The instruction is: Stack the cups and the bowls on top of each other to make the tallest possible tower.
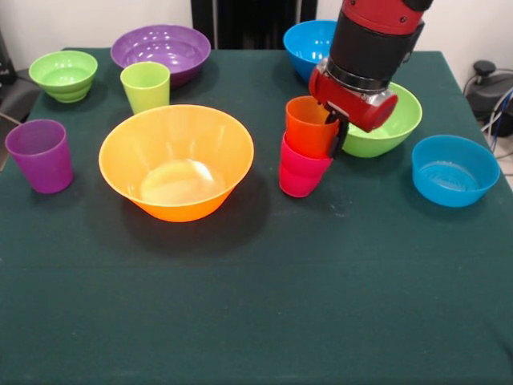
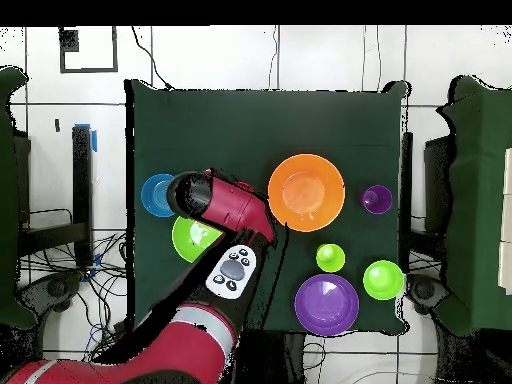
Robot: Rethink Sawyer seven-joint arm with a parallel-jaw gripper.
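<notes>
Hand (image 1: 337,128) at orange cup (image 1: 311,124) rim (tilted)

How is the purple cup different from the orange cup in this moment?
The purple cup stands alone on the table near its edge; the orange cup sits nested in the red-pink cup. The purple cup is upright, the orange one tilted. Nothing is at the purple cup; the hand is at the orange cup's rim. Both are tapered, handleless tumblers, open end up.
</notes>
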